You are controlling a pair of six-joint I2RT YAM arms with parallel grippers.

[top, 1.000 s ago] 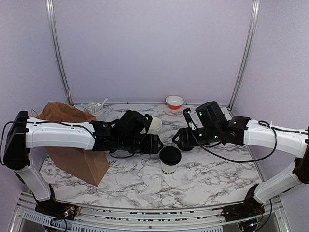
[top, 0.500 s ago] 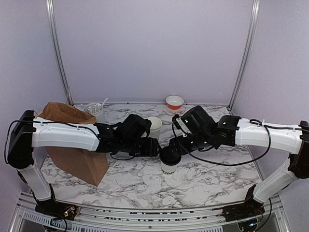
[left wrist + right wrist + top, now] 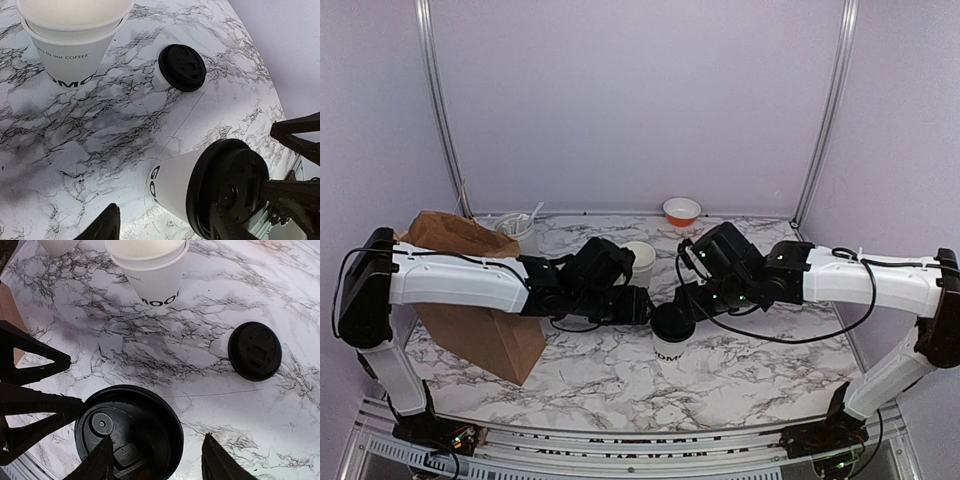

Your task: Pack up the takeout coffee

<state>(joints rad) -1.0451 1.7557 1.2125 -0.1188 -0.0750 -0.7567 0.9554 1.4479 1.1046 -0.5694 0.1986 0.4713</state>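
A white takeout coffee cup point(image 3: 669, 347) with a black lid point(image 3: 132, 427) stands mid-table. My left gripper point(image 3: 165, 227) is open beside it, one fingertip point(image 3: 75, 407) at the lid's rim. My right gripper point(image 3: 157, 462) hangs open just above it, one finger point(image 3: 100, 460) over the lid and the other over bare table. Behind stand nested lidless cups point(image 3: 72, 37) with dark lettering. A loose black lid point(image 3: 255, 351) lies flat on the marble to their right.
A brown paper bag point(image 3: 480, 335) stands at the left under my left arm. A grey-white canister of utensils point(image 3: 518, 230) is at the back left. A small orange-and-white bowl point(image 3: 681, 210) sits by the back wall.
My right gripper has turned a little and come down slightly to just over the cup's lid. The left arm has settled slightly lower next to the cup.
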